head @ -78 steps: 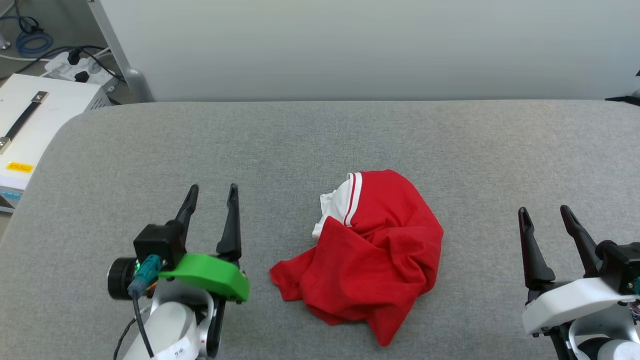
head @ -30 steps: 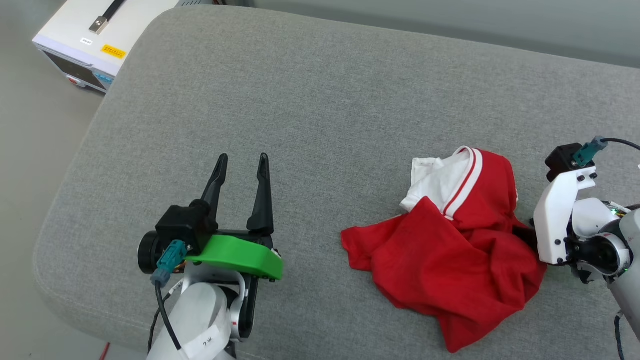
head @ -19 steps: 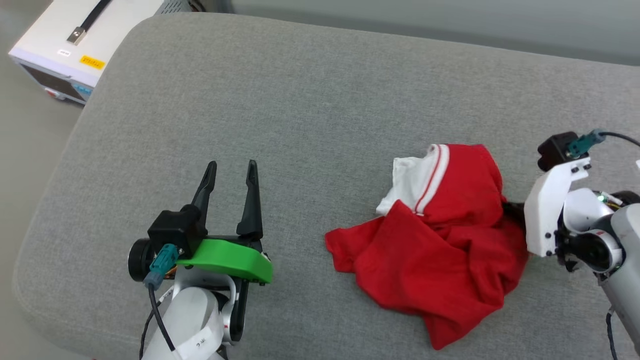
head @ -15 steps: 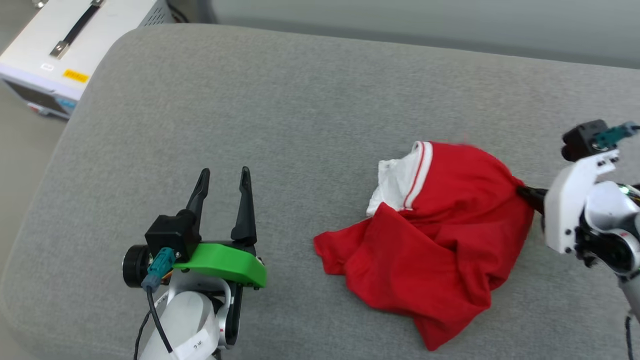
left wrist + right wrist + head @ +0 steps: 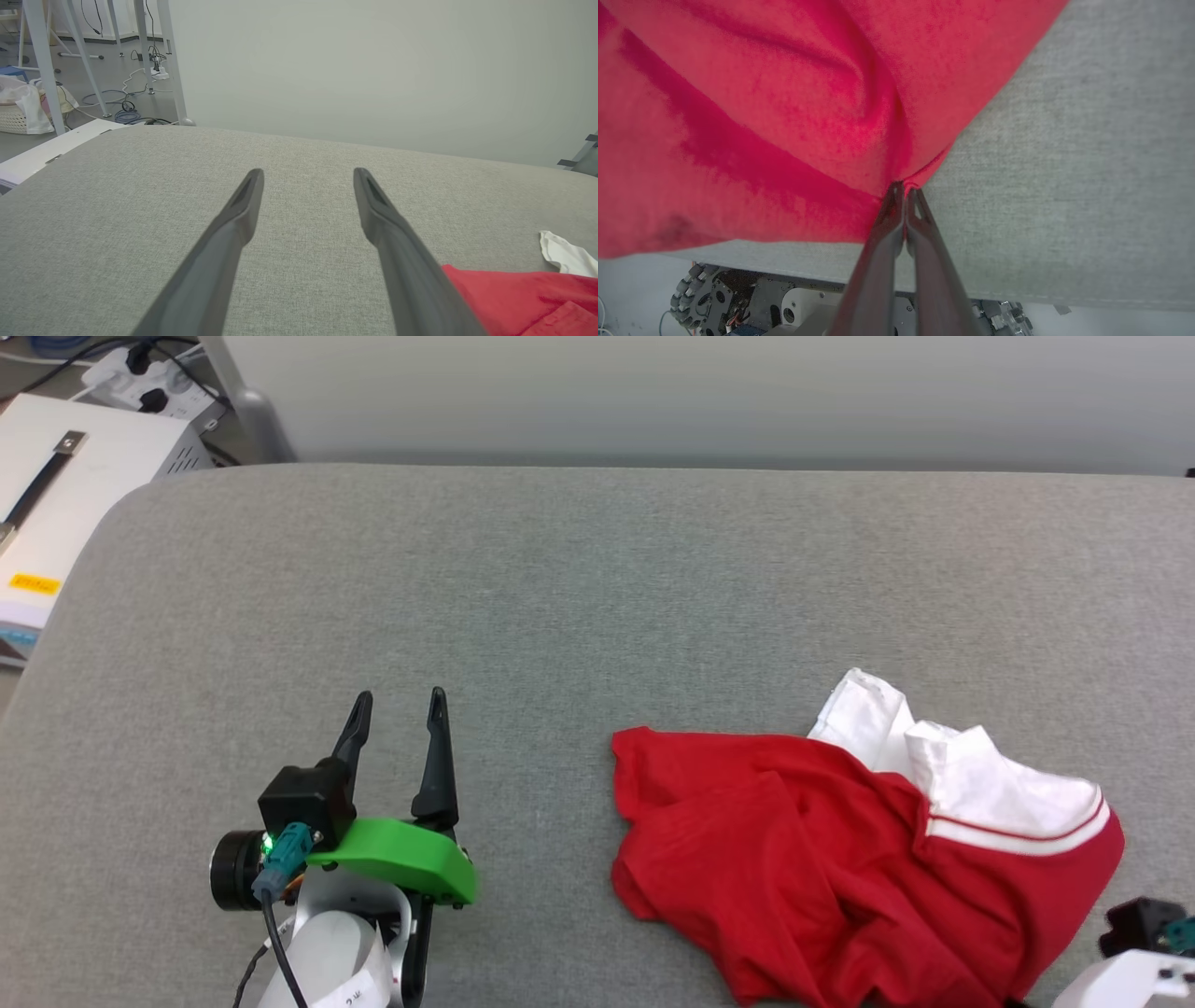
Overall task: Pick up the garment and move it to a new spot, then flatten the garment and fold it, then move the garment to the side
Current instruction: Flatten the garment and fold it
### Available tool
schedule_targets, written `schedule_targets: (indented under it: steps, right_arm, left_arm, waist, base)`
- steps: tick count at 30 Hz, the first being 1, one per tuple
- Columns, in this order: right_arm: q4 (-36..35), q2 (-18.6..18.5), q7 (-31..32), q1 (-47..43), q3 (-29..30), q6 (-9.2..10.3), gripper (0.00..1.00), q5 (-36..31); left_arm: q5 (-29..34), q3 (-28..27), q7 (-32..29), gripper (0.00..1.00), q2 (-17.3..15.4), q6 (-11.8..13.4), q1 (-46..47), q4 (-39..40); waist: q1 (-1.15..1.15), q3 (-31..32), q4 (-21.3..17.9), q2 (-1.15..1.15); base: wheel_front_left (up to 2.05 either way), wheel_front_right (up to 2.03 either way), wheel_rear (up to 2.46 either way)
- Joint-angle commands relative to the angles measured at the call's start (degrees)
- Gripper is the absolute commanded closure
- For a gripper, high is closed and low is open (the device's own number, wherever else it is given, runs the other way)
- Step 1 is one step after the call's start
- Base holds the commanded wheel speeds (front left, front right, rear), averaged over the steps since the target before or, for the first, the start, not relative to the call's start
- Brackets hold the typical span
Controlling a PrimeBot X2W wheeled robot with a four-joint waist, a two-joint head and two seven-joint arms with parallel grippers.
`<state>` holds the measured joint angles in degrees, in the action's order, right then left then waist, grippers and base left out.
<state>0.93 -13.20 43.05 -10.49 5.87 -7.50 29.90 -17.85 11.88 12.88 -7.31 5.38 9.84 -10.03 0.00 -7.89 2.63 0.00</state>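
Pick-up step, I'd say: right hand [image 5: 904, 186] pinched tight on a fold of the red shirt [image 5: 840, 859], which lies bunched at the near right of the desk [image 5: 560, 569]. Left hand [image 5: 400, 693] gapes wide, empty. Next up: open the right hand, leave the shirt where it lies.

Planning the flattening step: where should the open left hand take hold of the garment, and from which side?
Probably the red corner of the garment nearest the left hand, approached low from the robot's left. That edge lies free on the cushion, opposite where the right hand pinches it.
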Motion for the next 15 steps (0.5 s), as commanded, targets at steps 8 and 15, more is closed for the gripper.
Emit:
schedule_targets:
  steps: [8, 15]
  right_arm:
    - [0.9, 6.6, -4.9, -1.8, -0.3, 0.01, 0.00, -1.7]
    - [-4.8, 5.6, -21.6, -0.9, 0.9, 0.01, 0.00, -6.7]
  left_arm:
    - [-1.1, 0.2, -1.3, 0.00, -0.7, 0.8, -1.8, 0.6]
    - [-1.6, 0.8, -1.9, 0.00, -0.9, 0.5, -2.6, 0.2]
  waist:
    - [0.00, 1.4, -1.6, 0.00]
    - [0.00, 3.2, -1.0, 0.00]
  base:
    - [0.00, 0.00, 0.00]
    - [0.00, 0.00, 0.00]
